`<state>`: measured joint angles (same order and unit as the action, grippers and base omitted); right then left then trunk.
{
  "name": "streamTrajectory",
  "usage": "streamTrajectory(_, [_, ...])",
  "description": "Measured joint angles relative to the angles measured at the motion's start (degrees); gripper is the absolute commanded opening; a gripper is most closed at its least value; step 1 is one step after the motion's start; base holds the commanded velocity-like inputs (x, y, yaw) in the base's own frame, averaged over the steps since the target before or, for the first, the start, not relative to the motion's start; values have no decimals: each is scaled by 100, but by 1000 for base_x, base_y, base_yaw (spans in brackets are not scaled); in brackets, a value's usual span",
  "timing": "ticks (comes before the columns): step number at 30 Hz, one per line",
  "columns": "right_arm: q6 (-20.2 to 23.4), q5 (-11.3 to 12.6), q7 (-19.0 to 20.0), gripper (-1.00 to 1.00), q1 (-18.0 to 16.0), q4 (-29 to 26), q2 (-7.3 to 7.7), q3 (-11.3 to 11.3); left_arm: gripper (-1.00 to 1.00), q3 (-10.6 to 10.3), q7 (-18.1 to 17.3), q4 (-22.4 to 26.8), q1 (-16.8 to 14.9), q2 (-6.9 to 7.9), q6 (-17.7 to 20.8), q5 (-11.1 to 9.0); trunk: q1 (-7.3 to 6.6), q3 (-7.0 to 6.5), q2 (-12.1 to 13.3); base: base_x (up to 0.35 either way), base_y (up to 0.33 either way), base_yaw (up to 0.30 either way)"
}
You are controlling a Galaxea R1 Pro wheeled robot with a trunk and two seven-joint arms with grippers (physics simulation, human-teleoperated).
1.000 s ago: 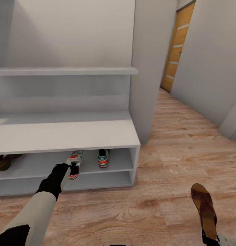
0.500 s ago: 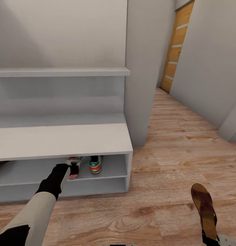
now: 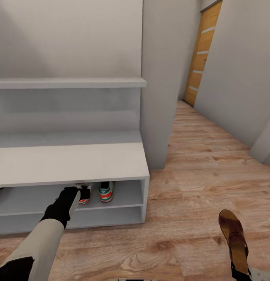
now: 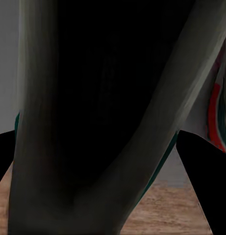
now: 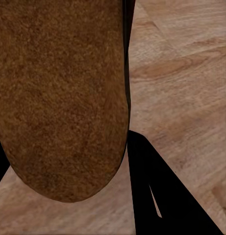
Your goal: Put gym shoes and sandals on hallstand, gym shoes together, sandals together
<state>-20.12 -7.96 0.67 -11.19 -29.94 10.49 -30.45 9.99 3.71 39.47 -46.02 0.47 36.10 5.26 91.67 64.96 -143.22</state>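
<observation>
Head view: the left end effector (image 3: 81, 192), black and matte, is clamped on one cream gym shoe (image 3: 84, 195) in the upper tier of the smooth grey hallstand (image 3: 72, 164), beside the other gym shoe (image 3: 106, 192). The right end effector (image 3: 240, 275) grips a flat brown suede-textured sandal (image 3: 233, 239) above the wood-grain plank floor (image 3: 197, 164).

hallstand (image 3: 72, 164) | upper tier: two gym shoes (image 3: 106, 192) side by side, apparently

Home corridor, rendered; wood-plank floor (image 3: 197, 164), plain pale walls (image 3: 240, 70), grey hallstand (image 3: 72, 164) holding sneakers (image 3: 106, 192), wooden door (image 3: 201, 54) at far end
</observation>
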Motion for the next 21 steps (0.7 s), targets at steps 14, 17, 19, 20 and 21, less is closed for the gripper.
streamTrajectory(14, [-1,0,2,-100,0,4,0,1,-100,7,0,1,0,0,-22,1,2,0,0,22,-13,0])
streamTrajectory(17, [-1,0,1,-100,0,4,0,1,-100,9,-2,1,0,0,-24,-2,2,0,0,0,0,0])
streamTrajectory(19, [-1,0,2,-100,0,2,0,1,-100,8,-7,1,-1,0,-25,-10,2,0,0,0,0,0])
streamTrajectory(20, [-1,0,1,-100,0,2,0,1,-100,7,-10,1,1,0,-25,-13,2,0,0,0,0,0])
streamTrajectory(21, [-1,0,1,-100,0,2,0,1,100,6,-10,1,1,0,-25,-13,2,0,0,0,0,0])
